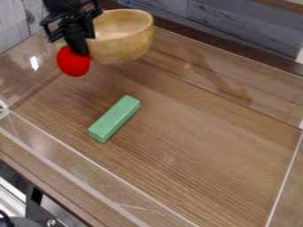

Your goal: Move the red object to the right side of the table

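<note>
The red object (73, 62), a small round toy fruit, hangs below my gripper (76, 50) at the far left, lifted off the table (213, 106). The black gripper is shut on the top of the fruit, and its fingers hide most of the leaf. The light wooden bowl (124, 35) is right beside the gripper on its right, touching or nearly touching it. The bowl looks raised and tilted, but I cannot tell whether the gripper has caught its rim.
A green rectangular block (113, 119) lies at an angle in the middle left of the tabletop. Low clear acrylic walls (288, 168) run along the table's edges. Bare wood stretches to the right of the block.
</note>
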Controlling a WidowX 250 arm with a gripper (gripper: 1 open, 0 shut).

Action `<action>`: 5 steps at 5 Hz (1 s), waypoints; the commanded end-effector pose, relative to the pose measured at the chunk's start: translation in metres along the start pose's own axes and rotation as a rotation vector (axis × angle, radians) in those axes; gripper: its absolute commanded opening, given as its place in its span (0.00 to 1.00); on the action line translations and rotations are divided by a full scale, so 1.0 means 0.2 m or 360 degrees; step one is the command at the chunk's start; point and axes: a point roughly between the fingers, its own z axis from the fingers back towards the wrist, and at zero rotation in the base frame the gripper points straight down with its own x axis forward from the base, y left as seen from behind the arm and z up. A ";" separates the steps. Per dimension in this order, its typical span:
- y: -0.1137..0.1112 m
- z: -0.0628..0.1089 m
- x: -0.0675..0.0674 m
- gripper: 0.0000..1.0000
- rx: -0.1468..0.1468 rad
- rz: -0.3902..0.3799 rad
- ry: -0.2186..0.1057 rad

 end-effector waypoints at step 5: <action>-0.23 -0.12 -0.72 0.00 -0.0013 -0.0595 0.0029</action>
